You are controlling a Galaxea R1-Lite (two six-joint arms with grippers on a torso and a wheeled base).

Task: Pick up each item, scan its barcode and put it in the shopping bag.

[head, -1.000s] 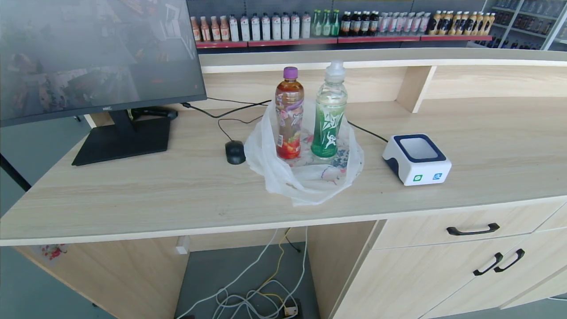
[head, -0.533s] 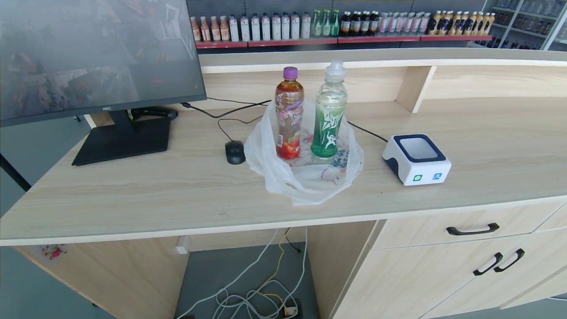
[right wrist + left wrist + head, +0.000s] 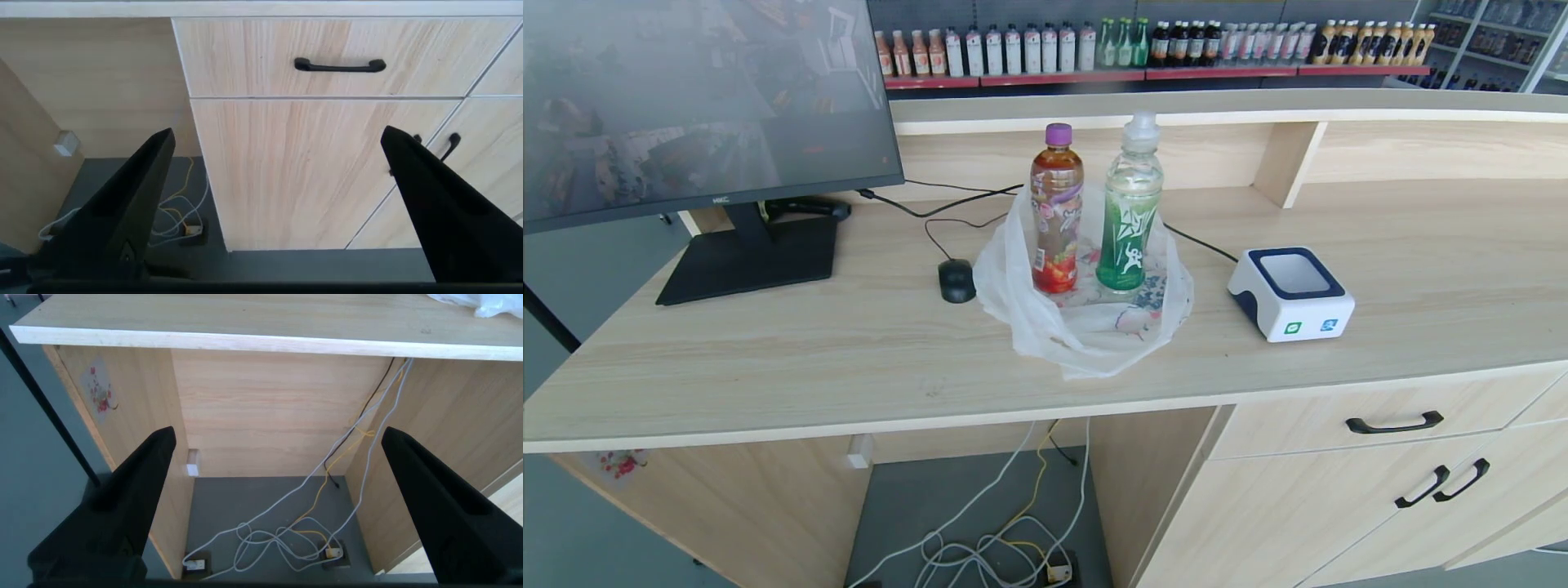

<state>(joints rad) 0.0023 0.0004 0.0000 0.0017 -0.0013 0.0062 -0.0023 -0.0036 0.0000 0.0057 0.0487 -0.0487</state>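
Note:
Two bottles stand upright inside the white plastic shopping bag point(image 3: 1086, 335) in the middle of the counter: a brown tea bottle point(image 3: 1056, 214) with a purple cap and, to its right, a green bottle point(image 3: 1129, 211) with a clear cap. The white barcode scanner point(image 3: 1290, 294) with a dark blue rim sits on the counter to the right of the bag. My left gripper point(image 3: 278, 508) hangs open below the counter's front edge, facing the knee-hole. My right gripper point(image 3: 274, 211) hangs open, low in front of the drawer fronts. Nothing is between either pair of fingers.
A monitor point(image 3: 698, 98) on a black stand occupies the counter's left end, with a black mouse point(image 3: 956, 280) and its cable beside the bag. A raised ledge point(image 3: 1225, 106) runs along the counter's back. Cables point(image 3: 286, 531) lie on the floor under the counter. Drawers with black handles point(image 3: 339, 65) are at right.

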